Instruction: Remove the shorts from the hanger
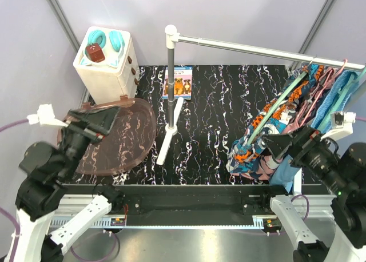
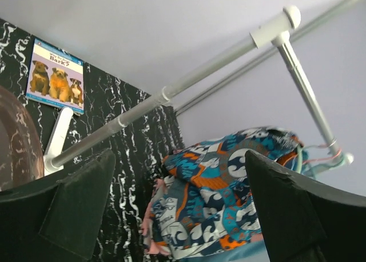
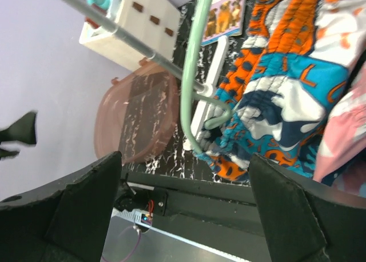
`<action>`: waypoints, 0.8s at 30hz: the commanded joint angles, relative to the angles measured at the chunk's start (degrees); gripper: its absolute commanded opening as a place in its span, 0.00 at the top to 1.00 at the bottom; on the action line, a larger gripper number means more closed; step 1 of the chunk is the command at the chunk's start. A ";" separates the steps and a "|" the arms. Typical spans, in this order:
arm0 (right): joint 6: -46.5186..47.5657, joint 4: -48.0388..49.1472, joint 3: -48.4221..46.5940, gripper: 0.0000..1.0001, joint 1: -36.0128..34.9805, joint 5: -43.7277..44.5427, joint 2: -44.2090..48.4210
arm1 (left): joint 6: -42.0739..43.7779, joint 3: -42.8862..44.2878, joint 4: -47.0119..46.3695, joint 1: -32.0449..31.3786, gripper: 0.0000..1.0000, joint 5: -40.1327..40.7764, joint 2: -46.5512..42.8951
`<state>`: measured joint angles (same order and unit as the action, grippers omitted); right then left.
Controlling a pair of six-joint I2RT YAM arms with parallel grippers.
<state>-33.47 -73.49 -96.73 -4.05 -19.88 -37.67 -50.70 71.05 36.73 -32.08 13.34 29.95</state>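
Three shorts hang on hangers at the right end of the rack rod (image 1: 257, 47). The orange, blue and white patterned shorts (image 1: 257, 142) are in front on a mint green hanger (image 1: 275, 108), which also shows in the right wrist view (image 3: 187, 73). The pink printed shorts (image 1: 302, 110) and the light blue shorts (image 1: 338, 96) hang behind. My right gripper (image 1: 277, 143) is open and empty, just right of the patterned shorts' lower edge (image 3: 286, 102). My left gripper (image 1: 94, 127) is open and empty at the far left, with the patterned shorts (image 2: 229, 187) far off in its view.
A brownish see-through half-round tray (image 1: 128, 139) lies under my left gripper. A white drawer box (image 1: 106, 67) with teal rings stands at the back left. The rack post (image 1: 170, 79) and its white foot (image 1: 168, 133) stand mid-table, beside a dog picture book (image 1: 178, 82).
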 commanded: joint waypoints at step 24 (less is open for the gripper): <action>1.92 -14.58 -22.19 0.05 0.10 24.02 -24.64 | 13.51 20.25 1.68 0.08 0.04 -22.47 30.50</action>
<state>-31.59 -78.30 -117.40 -4.05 1.98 -61.58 -42.30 85.23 41.47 -32.08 -0.10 56.23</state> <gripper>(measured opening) 0.993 0.976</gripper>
